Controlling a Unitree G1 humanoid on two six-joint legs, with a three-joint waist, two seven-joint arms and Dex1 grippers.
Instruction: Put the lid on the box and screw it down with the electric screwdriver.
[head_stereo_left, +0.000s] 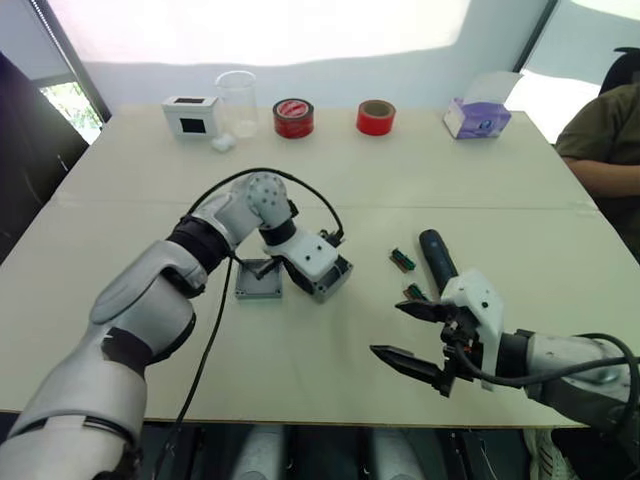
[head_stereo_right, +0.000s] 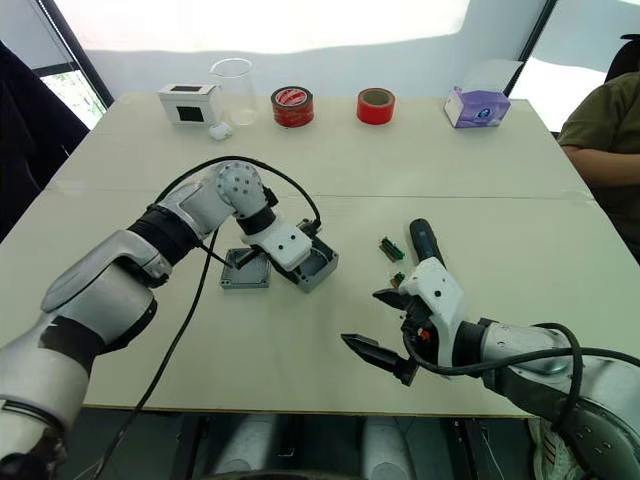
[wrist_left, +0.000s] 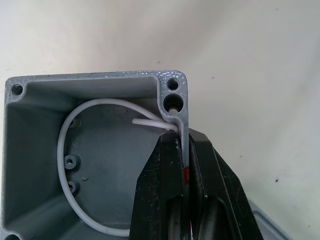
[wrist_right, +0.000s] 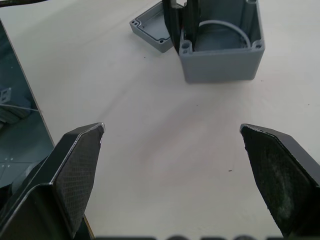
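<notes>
Lid (head_stereo_left: 258, 281) lies on the table (head_stereo_left: 300, 370) at my left, inner face up, just beside the box (wrist_right: 220, 47). My left gripper (wrist_left: 182, 165) is clamped on one box wall, one finger inside, near a looping white wire. Box and lid look like stiff, light castings; I'd take the lid by its rim. Farther right the screwdriver (head_stereo_left: 437, 260) lies between small green pieces (head_stereo_left: 402, 260) and my right gripper (head_stereo_left: 412, 335), whose fingers are spread wide and empty. Pale, smooth tabletop; tape rolls, a beaker and tissues sit well apart along the far edge.
</notes>
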